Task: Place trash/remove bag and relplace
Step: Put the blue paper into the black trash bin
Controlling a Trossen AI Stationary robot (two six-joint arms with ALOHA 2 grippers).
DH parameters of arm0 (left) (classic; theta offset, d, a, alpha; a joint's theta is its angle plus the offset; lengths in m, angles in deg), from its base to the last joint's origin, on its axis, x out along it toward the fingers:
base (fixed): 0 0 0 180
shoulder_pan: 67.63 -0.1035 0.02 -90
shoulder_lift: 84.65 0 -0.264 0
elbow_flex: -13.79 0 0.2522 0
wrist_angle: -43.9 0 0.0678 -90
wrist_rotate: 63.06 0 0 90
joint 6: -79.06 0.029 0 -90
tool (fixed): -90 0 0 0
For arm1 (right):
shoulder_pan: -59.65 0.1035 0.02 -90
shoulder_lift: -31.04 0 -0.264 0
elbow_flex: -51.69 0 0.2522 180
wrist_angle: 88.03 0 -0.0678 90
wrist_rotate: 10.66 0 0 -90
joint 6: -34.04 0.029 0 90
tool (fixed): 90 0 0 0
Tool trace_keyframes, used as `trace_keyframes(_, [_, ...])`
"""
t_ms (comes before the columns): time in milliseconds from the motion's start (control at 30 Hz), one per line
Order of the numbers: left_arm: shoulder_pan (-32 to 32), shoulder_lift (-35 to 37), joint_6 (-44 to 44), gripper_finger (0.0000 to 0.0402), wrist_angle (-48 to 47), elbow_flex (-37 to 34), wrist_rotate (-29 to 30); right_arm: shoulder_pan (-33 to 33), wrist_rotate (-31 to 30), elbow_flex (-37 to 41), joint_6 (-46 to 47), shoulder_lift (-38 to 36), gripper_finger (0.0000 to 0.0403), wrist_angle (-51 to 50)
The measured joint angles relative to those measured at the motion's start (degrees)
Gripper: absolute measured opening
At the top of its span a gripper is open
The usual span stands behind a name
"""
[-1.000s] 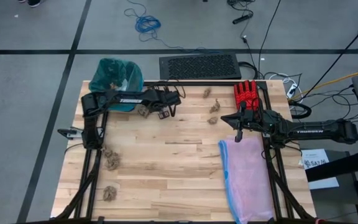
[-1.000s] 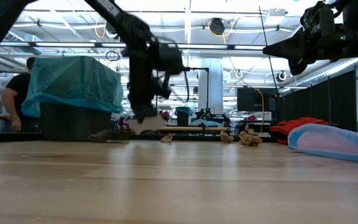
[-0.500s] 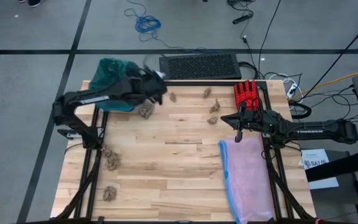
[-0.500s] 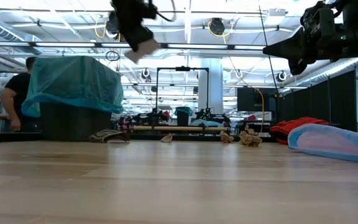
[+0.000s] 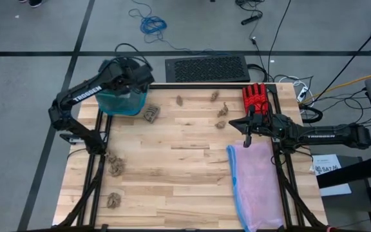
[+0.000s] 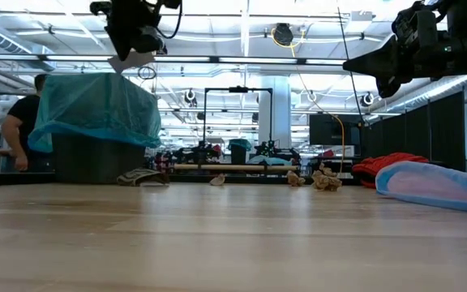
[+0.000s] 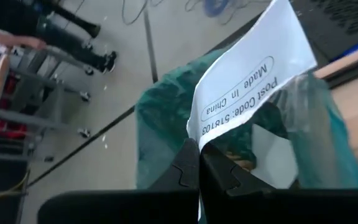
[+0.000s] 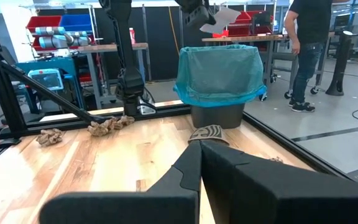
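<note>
White paper scrap (image 7: 241, 93) pinched in left end effector (image 7: 199, 177): "Made In China", "Post Code: 518103". Left arm (image 5: 85, 95): white "TROSSEN". Right arm (image 5: 321, 136): "TROSSEN".

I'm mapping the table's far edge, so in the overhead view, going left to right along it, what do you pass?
Teal-green bag on its bin, under the left gripper with the white paper scrap → brown paper wad → small wad → wad → red glove.

Both arms matte black — white TROSSEN lettering on left arm (image 5: 85, 95) and right arm (image 5: 321, 136); black cables along links.
</note>
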Motion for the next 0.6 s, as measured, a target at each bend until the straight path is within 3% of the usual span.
trace_keyframes(200, [-2.8,0.0,1.3,0.0013,0.0,0.0,-0.8,0.0,0.1,0.0,0.0,0.0,0.0000,-0.4])
trace_keyframes(600, [-3.0,0.0,2.9,0.0133,0.0,0.0,-0.9,0.0,0.2,0.0,0.0,0.0,0.0000,-0.9])
